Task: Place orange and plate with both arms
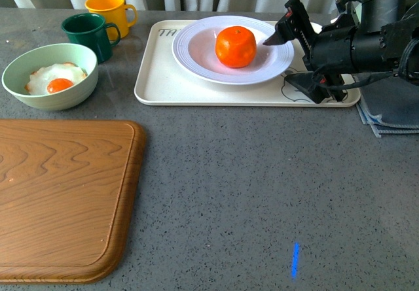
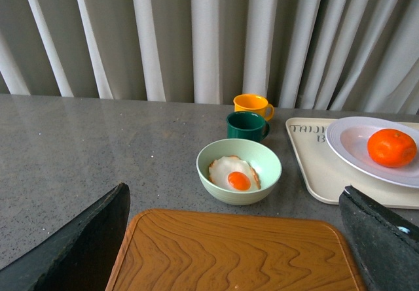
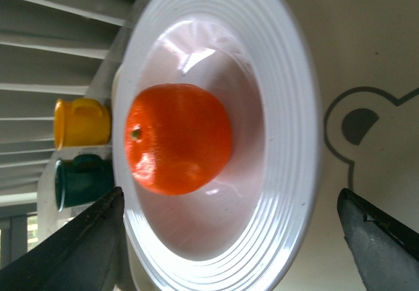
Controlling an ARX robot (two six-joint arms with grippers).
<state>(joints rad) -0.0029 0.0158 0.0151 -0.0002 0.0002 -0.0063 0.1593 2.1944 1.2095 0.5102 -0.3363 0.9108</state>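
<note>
The orange point(image 1: 236, 46) sits in the well of the white ribbed plate point(image 1: 196, 62), which stands on the cream bear tray point(image 1: 163, 88) at the back of the table. My right gripper point(image 1: 280, 59) is open at the plate's right rim, jaws spread either side of the rim. In the right wrist view the orange point(image 3: 178, 139) and plate point(image 3: 288, 108) fill the frame between the open fingers point(image 3: 383, 239). My left gripper point(image 2: 229, 252) is open and empty above the wooden board; it is out of the front view. Its view shows the orange point(image 2: 391, 147) and plate point(image 2: 353, 144) far off.
A pale green bowl point(image 1: 49, 75) with a fried egg, a dark green mug point(image 1: 88, 34) and a yellow mug point(image 1: 110, 10) stand at the back left. A wooden cutting board point(image 1: 59, 199) lies front left. A blue-grey cloth point(image 1: 393, 108) lies under the right arm.
</note>
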